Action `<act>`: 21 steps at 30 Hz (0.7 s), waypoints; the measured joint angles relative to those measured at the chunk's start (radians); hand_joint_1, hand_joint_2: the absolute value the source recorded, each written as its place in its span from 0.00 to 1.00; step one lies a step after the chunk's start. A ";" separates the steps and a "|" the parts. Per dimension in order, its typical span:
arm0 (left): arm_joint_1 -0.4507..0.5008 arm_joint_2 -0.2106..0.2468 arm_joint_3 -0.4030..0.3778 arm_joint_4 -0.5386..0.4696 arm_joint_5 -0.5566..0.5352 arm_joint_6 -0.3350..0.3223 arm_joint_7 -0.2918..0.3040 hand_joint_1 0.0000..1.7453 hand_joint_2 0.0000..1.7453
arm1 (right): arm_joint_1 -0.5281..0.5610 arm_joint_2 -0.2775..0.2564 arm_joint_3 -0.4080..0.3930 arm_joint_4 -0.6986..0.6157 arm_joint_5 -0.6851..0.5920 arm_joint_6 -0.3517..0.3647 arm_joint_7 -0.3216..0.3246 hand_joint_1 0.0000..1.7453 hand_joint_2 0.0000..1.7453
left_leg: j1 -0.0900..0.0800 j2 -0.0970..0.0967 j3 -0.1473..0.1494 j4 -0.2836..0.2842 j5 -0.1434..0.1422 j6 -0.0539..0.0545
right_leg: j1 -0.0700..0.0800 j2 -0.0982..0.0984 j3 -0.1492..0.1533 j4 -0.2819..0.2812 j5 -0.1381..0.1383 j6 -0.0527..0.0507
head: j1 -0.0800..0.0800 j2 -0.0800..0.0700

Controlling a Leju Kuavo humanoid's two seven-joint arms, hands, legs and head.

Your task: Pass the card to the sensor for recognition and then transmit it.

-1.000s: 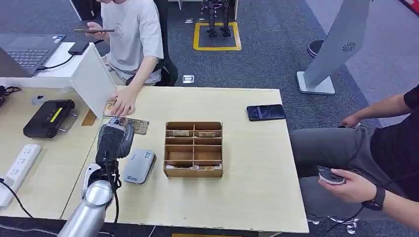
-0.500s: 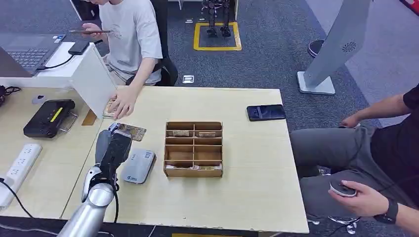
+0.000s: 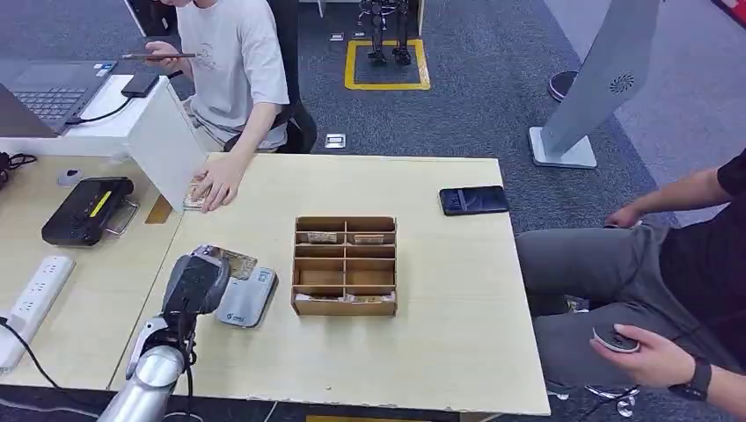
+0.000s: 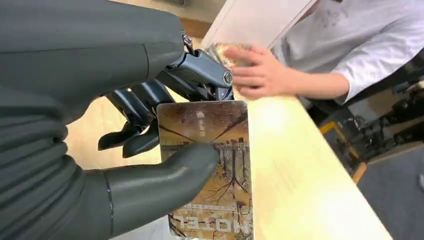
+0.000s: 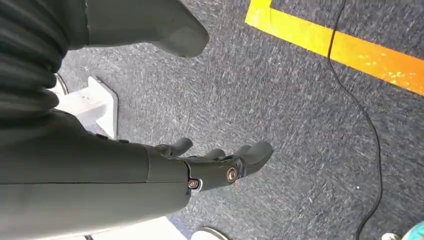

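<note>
While a person's hand (image 3: 218,180) rests on the table (image 3: 422,343) beyond it, the robot's left hand (image 3: 195,283) pinches a hotel card (image 4: 212,165) between thumb and fingers, just above the grey sensor (image 3: 248,297). Beside the sensor stands a wooden organizer (image 3: 344,265). Its right hand (image 5: 215,162) hangs empty over the carpet, fingers loosely apart.

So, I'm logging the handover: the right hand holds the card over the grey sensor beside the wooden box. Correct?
Not quite: it is the left hand that holds the card, pinched under the thumb, as the left wrist view shows. The right hand hangs over the floor holding nothing. The rest stands: the card is over the grey sensor beside the wooden box.
</note>
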 joint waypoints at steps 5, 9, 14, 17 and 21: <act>0.026 0.005 0.003 -0.014 0.003 -0.006 0.000 1.00 1.00 | 0.004 0.000 -0.002 -0.004 0.000 0.006 0.000 0.00 1.00 | 0.000 0.000 0.000 0.000 0.000 0.000 | 0.000 0.000 0.000 0.000 0.000 0.000 | 0.000 0.000; 0.033 0.005 0.004 -0.018 -0.010 -0.011 0.000 1.00 1.00 | 0.008 0.000 -0.003 -0.015 0.002 0.024 0.004 0.00 1.00 | 0.000 0.000 0.000 0.000 0.000 0.000 | 0.000 0.000 0.000 0.000 0.000 0.000 | 0.000 0.000; 0.045 -0.002 0.004 -0.018 -0.014 -0.016 0.008 1.00 1.00 | 0.016 0.013 -0.003 -0.054 0.009 0.054 -0.005 0.00 1.00 | 0.000 0.000 0.000 0.000 0.000 0.000 | 0.000 0.000 0.000 0.000 0.000 0.000 | 0.000 0.000; 0.045 -0.013 0.004 -0.018 -0.015 -0.017 0.008 1.00 1.00 | 0.018 0.019 -0.003 -0.076 0.010 0.063 -0.006 0.00 1.00 | 0.000 0.000 0.000 0.000 0.000 0.000 | 0.000 0.000 0.000 0.000 0.000 0.000 | 0.000 0.000; 0.043 -0.029 0.003 -0.018 -0.015 -0.012 0.008 1.00 1.00 | 0.019 0.025 -0.003 -0.089 0.010 0.062 -0.007 0.00 1.00 | 0.000 0.000 0.000 0.000 0.000 0.000 | 0.000 0.000 0.000 0.000 0.000 0.000 | 0.000 0.000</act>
